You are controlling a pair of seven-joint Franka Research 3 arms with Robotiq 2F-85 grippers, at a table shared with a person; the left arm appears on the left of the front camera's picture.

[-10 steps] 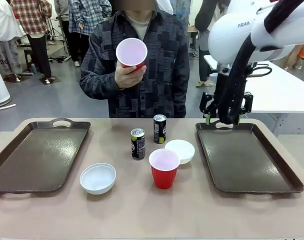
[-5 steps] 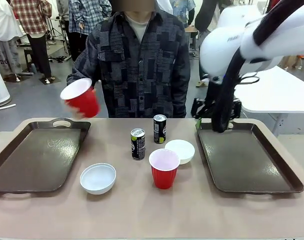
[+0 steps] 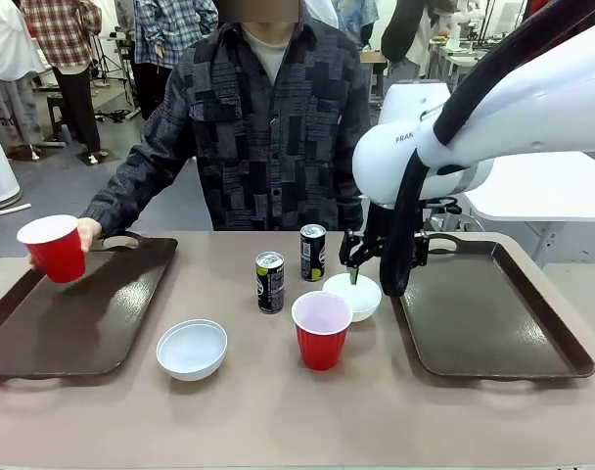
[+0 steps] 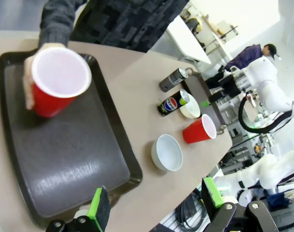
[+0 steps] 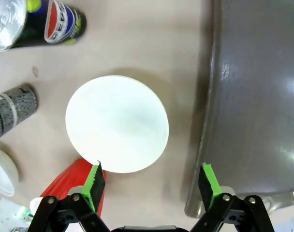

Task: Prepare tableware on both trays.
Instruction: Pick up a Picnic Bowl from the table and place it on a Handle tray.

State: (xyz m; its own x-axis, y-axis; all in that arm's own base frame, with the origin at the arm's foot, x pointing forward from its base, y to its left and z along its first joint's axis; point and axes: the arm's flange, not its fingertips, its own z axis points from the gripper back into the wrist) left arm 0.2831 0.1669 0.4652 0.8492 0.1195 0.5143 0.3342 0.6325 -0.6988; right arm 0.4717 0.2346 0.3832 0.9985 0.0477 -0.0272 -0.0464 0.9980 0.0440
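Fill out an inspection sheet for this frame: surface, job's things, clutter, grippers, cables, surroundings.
Surface: beige table, carrying both trays and the tableware.
Job's things: person's hand holds held red cup over the far end of left tray. Right tray holds nothing. Between the trays stand free red cup, near bowl, far bowl, near can and far can.
Clutter: nothing seen.
Grippers: right gripper open above the far bowl. Left gripper open, holding nothing.
Cables: black cable runs down the right arm.
Surroundings: people stand behind, and there is a white table at the right.
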